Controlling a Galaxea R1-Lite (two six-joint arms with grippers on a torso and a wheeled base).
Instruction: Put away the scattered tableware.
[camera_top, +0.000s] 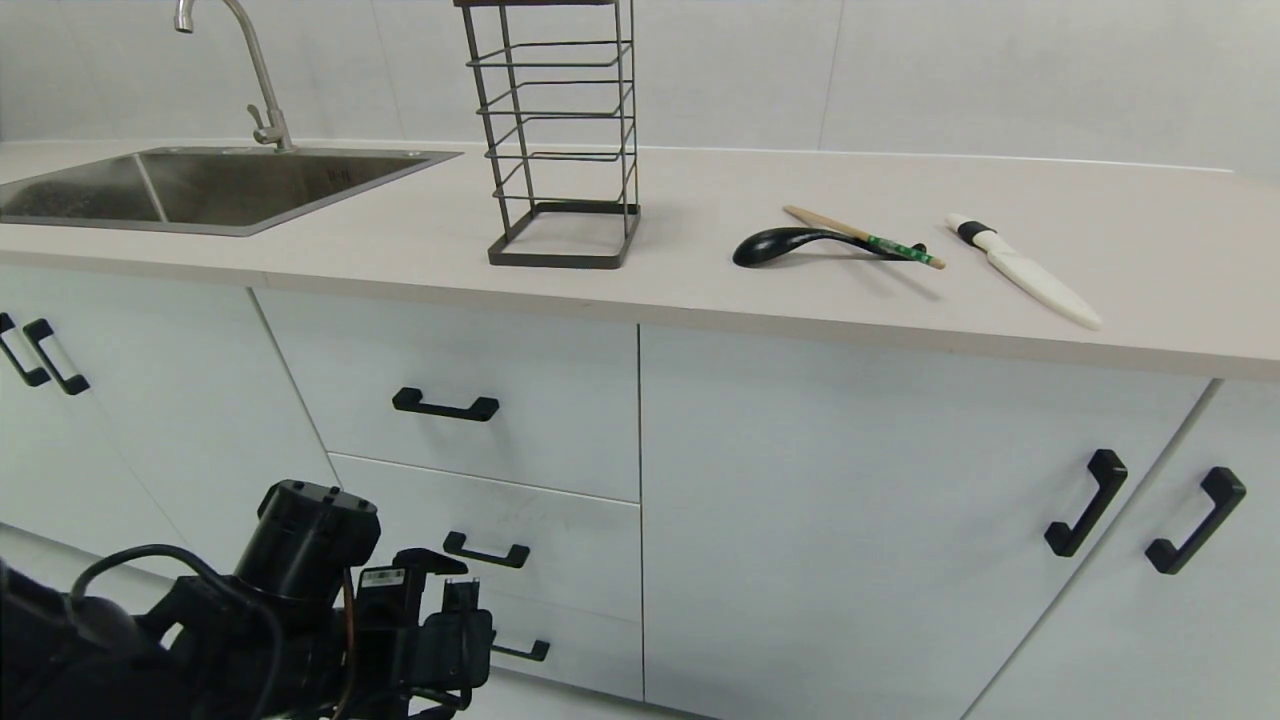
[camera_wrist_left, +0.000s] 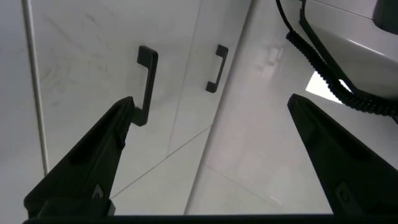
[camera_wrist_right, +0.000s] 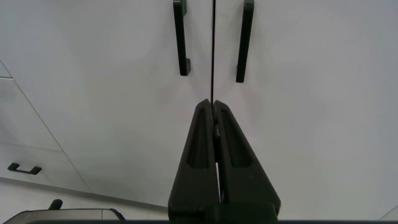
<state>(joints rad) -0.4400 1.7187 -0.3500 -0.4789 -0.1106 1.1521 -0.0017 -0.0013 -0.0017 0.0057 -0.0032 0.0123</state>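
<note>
Tableware lies loose on the worktop (camera_top: 700, 290): a black spoon (camera_top: 775, 245) with chopsticks (camera_top: 865, 238) resting across its handle, and a white knife (camera_top: 1025, 272) just beside them, none of it in the wire rack (camera_top: 560, 130) standing well apart. By the look of it, nothing is stowed and all three pieces are left to put away. The left gripper (camera_wrist_left: 210, 106) hangs low before the cabinet drawers (camera_top: 480, 480), fingers apart. The right gripper (camera_wrist_right: 213, 109) faces cabinet doors (camera_wrist_right: 311, 124), fingers pressed together.
</note>
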